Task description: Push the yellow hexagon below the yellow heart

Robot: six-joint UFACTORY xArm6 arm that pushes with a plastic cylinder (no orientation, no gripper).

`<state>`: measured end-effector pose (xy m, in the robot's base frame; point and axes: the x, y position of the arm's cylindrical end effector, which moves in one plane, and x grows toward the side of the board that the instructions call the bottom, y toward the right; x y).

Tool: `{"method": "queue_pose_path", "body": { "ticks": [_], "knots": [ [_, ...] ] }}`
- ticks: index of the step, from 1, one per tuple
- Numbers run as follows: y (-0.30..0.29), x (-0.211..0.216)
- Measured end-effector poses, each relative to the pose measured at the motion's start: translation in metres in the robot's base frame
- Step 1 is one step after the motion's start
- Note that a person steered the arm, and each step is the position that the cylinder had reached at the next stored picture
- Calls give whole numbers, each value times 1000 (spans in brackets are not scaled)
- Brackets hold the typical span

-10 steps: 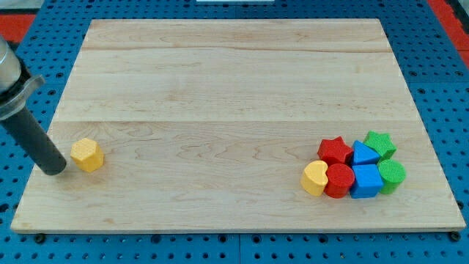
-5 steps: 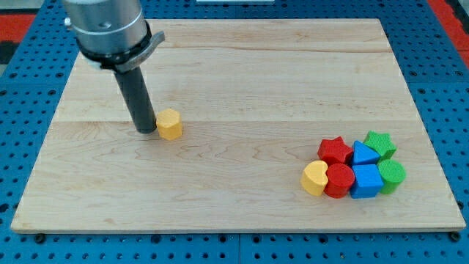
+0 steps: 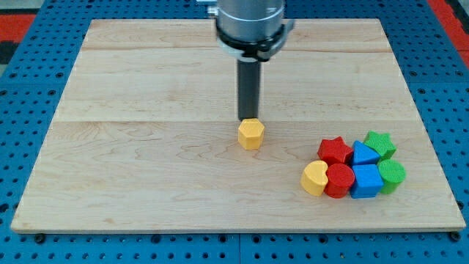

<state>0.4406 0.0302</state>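
The yellow hexagon (image 3: pixel 250 134) sits near the middle of the wooden board (image 3: pixel 146 176). My tip (image 3: pixel 248 119) touches its upper edge, right above it in the view. The yellow heart (image 3: pixel 315 178) lies at the view's lower right, to the right of and below the hexagon, at the left end of a cluster of blocks.
Beside the heart sit a red cylinder (image 3: pixel 339 180), a red star (image 3: pixel 334 151), a blue cube (image 3: pixel 365 181), another blue block (image 3: pixel 364 154), a green star (image 3: pixel 380 144) and a green cylinder (image 3: pixel 391 175). The board's bottom edge runs just below this cluster.
The tip has pushed the yellow hexagon from the board's left side rightward to near the middle. The tip went from the hexagon's left side to its upper side.
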Motion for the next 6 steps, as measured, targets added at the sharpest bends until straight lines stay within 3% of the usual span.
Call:
{"method": "queue_pose_path", "body": {
  "ticks": [1,3,6],
  "knots": [
    [2,2],
    [-55,12],
    [8,22]
  ]
}}
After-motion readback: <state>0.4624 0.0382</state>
